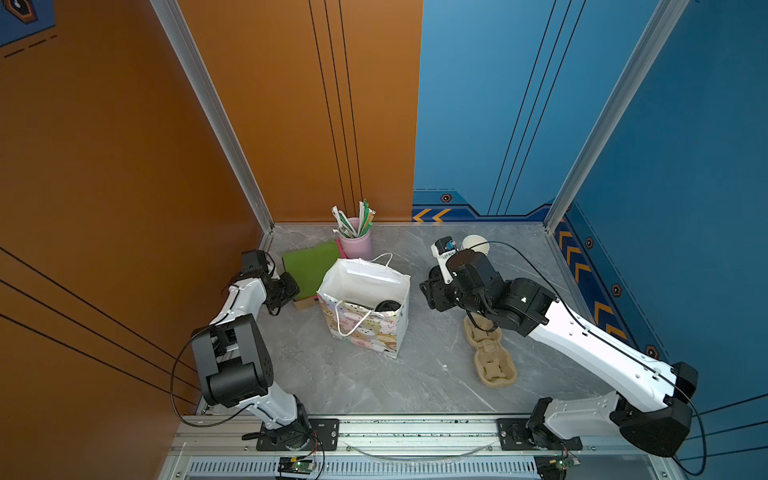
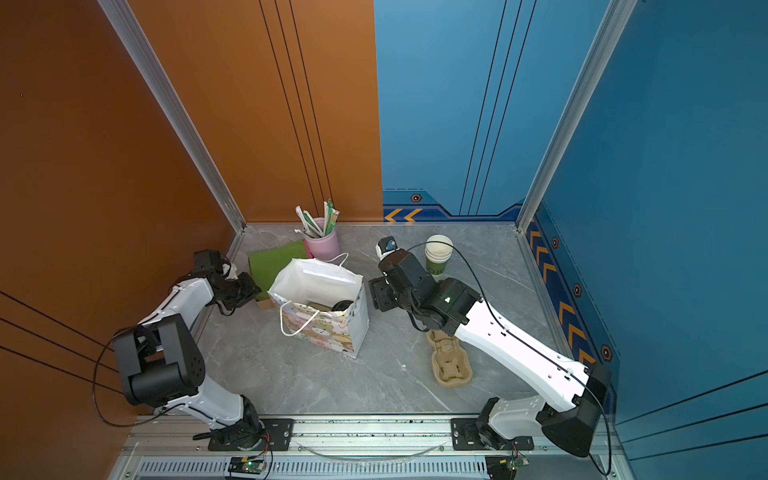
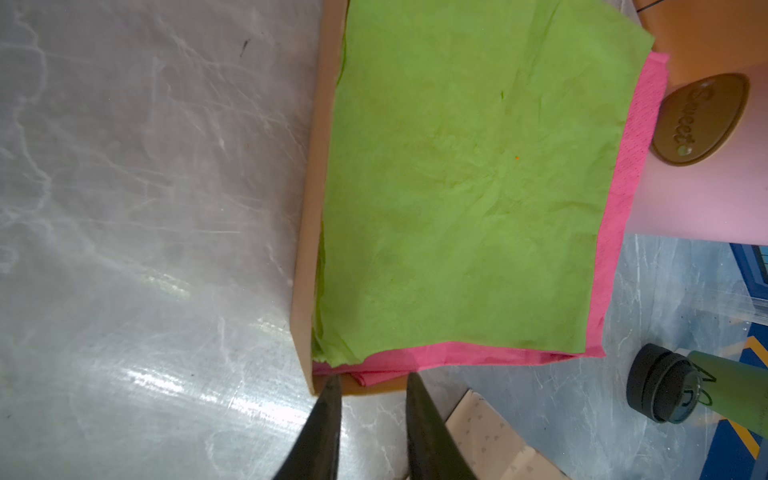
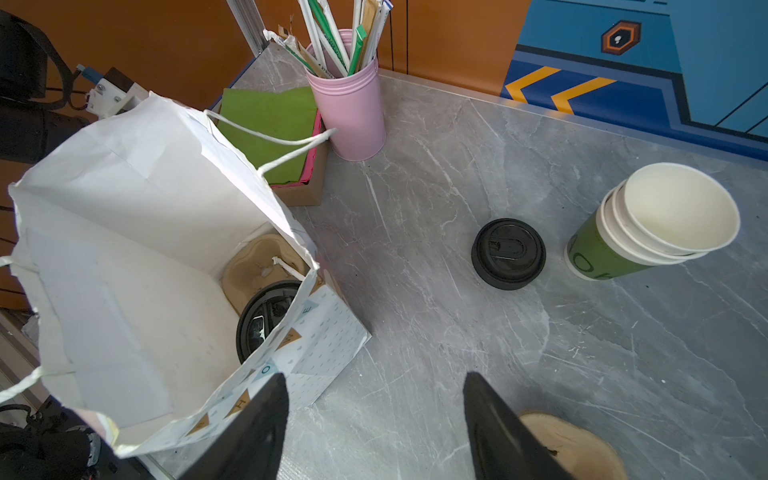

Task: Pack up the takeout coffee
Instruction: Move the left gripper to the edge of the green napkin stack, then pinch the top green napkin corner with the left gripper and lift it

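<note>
Hovering over the grey marbled tabletop [image 4: 436, 324], the right gripper [image 4: 374, 376] holds its jaws wide apart and empty. Just beside one finger stands the white paper gift bag [image 4: 124, 208]. Inside it is the takeout coffee [image 4: 266, 316], with only its black plastic sip lid showing. Ahead lies a loose black plastic lid [image 4: 508, 253], and beyond that a stack of white paper cups [image 4: 665, 220]. The left gripper [image 3: 372, 376], jaws narrowly apart, is at the edge of a pink paper napkin [image 3: 457, 357], perhaps touching it.

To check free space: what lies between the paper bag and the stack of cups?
One loose black lid, flat on the grey table, apart from the paper bag and the stack of cups. The right wrist view shows it.
</note>
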You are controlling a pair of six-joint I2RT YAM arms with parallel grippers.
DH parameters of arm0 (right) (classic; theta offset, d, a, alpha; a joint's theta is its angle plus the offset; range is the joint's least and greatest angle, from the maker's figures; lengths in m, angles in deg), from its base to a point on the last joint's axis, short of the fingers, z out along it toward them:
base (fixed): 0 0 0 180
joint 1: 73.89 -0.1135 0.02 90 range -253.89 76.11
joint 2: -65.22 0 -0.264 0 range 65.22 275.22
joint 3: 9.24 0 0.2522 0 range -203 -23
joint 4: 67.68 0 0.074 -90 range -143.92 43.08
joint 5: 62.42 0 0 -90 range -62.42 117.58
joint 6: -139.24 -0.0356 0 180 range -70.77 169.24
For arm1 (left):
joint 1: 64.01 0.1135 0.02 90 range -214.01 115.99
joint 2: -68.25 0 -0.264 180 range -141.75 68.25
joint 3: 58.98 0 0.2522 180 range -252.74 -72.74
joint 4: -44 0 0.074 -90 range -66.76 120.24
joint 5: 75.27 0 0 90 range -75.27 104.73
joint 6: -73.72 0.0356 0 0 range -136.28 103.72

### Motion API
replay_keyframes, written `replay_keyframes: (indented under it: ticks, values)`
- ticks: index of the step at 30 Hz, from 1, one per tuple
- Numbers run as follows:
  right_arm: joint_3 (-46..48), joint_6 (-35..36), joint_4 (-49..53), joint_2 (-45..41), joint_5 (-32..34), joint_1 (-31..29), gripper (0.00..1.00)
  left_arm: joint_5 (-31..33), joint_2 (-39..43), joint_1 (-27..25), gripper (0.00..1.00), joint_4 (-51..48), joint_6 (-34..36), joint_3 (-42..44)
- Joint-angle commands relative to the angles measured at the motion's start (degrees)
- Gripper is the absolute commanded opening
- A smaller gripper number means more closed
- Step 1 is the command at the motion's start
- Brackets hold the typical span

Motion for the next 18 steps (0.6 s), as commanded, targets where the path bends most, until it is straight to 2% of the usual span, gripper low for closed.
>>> replay_keyframes:
  ticks: [1,9,18]
  values:
    - [1.1,0.0,-1.2,-1.8,-0.5,0.5,0.68,2.5,-1.4,-0.4,0.27,0.3,-0.5,-1.0]
    - [1.5,-0.1,-1.3,-2.0,-0.9,1.1,0.69,5.2,-2.0,-0.6,0.27,0.3,-0.7,-1.0]
    - [2.0,-0.2,-1.4,-2.1,-1.0,1.4,0.69,4.7,-4.0,-0.9,0.24,-0.1,-0.1,-2.2]
